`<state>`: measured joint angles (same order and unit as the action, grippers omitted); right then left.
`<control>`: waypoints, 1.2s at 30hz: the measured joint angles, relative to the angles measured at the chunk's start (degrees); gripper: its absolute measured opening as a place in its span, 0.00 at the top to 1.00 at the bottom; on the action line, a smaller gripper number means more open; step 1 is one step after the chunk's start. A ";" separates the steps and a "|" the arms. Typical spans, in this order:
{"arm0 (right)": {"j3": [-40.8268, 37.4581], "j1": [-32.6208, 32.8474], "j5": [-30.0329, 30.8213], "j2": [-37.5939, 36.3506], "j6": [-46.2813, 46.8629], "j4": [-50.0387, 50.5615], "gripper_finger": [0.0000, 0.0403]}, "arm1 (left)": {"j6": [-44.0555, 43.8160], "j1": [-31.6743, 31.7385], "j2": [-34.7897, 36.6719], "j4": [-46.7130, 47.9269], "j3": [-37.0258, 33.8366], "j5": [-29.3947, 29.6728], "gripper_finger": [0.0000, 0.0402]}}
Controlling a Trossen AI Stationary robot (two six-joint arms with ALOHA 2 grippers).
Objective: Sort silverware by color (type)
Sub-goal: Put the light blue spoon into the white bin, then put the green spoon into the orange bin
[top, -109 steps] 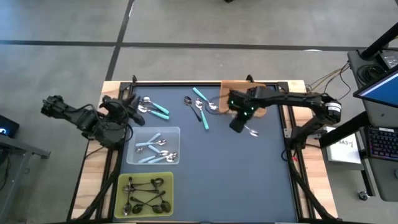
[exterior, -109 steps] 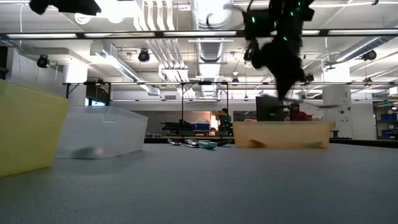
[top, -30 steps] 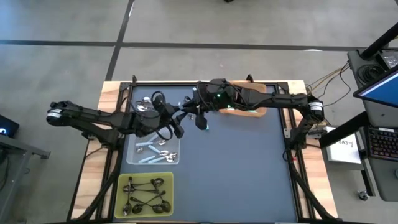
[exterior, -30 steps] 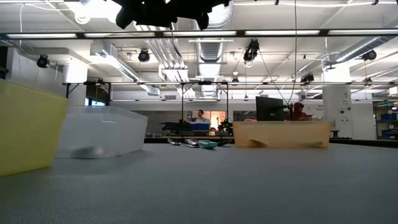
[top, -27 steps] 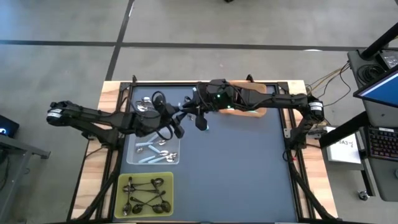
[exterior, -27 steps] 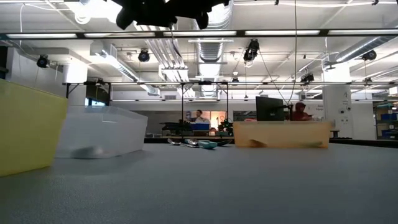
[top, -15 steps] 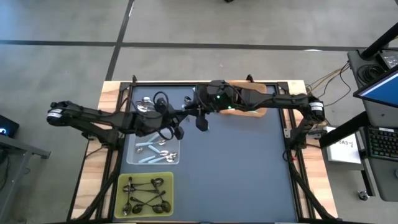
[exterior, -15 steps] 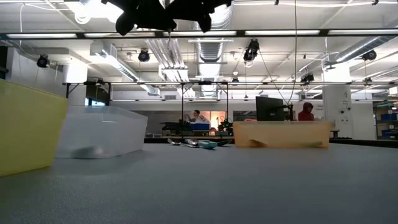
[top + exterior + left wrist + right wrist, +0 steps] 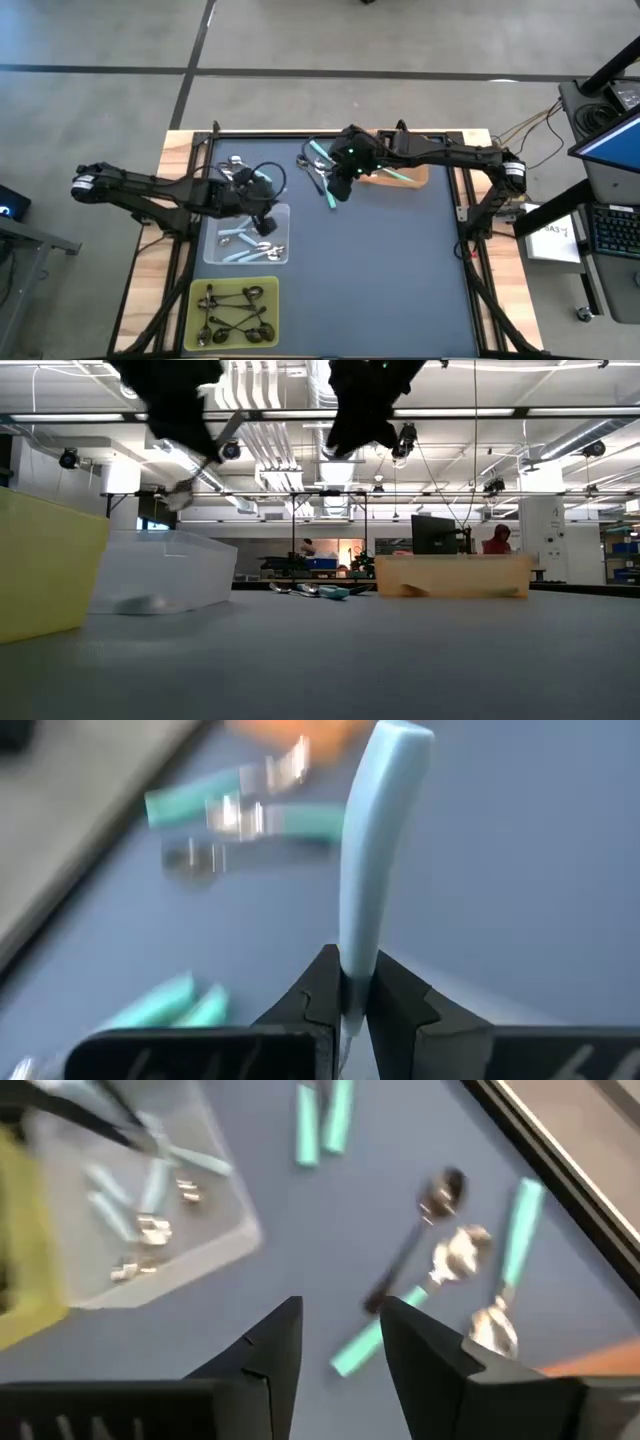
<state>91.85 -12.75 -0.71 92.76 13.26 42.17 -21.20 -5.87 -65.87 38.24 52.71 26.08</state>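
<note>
The silverware is spread over the dark counter (image 9: 380, 270) in several groups. A pale blue spoon (image 9: 372, 860) is pinched by its handle between the closed fingers of the left gripper (image 9: 348, 995), which hangs over the far right corner of the clear tray (image 9: 284, 210); in the low view this spoon (image 9: 200, 460) slants down from the gripper above the tray's wall (image 9: 165, 575). More pale blue spoons (image 9: 245, 238) lie inside the clear tray, and the dark metal spoons (image 9: 232, 312) lie tangled in the yellow tray (image 9: 272, 285) at the near left of the counter. Along the far edge, a few teal-handled spoons (image 9: 248, 172) lie loose at the left, just beyond the clear tray. Another loose group sits near the middle of the far edge — two teal-handled spoons (image 9: 505, 1255) with a dark metal spoon (image 9: 415, 1245) beside them. A single teal spoon (image 9: 397, 175) rests in the orange tray (image 9: 420, 172) at the far right. The right gripper (image 9: 340, 1335) hovers above the counter over that middle group, its fingers (image 9: 425, 1340) apart with nothing between them; from above it (image 9: 340, 188) shows just left of the orange tray, well apart from the left gripper (image 9: 262, 212). In the low view a person (image 9: 496, 540) shows in the room beyond the counter.
</note>
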 joint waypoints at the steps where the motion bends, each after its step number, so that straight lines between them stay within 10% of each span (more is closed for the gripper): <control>1: -0.02 0.00 1.18 0.89 1.42 0.33 0.69 | -0.68 0.00 0.20 3.92 0.00 -1.64 0.97; 10: -0.11 -0.04 4.21 10.72 4.83 0.76 0.74 | -2.52 -0.09 -2.44 17.77 -0.04 -21.63 0.92; 21: -0.11 -3.10 8.11 17.93 4.59 0.79 0.73 | -3.03 -0.13 -5.01 17.10 -0.07 -21.53 0.70; 36: -0.13 -6.64 3.77 23.53 15.43 -2.73 0.72 | -1.80 -0.13 -6.01 14.82 0.81 -19.15 0.68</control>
<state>91.72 -19.40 3.06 116.29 28.69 39.45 -23.00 -6.00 -71.88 53.07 53.52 6.93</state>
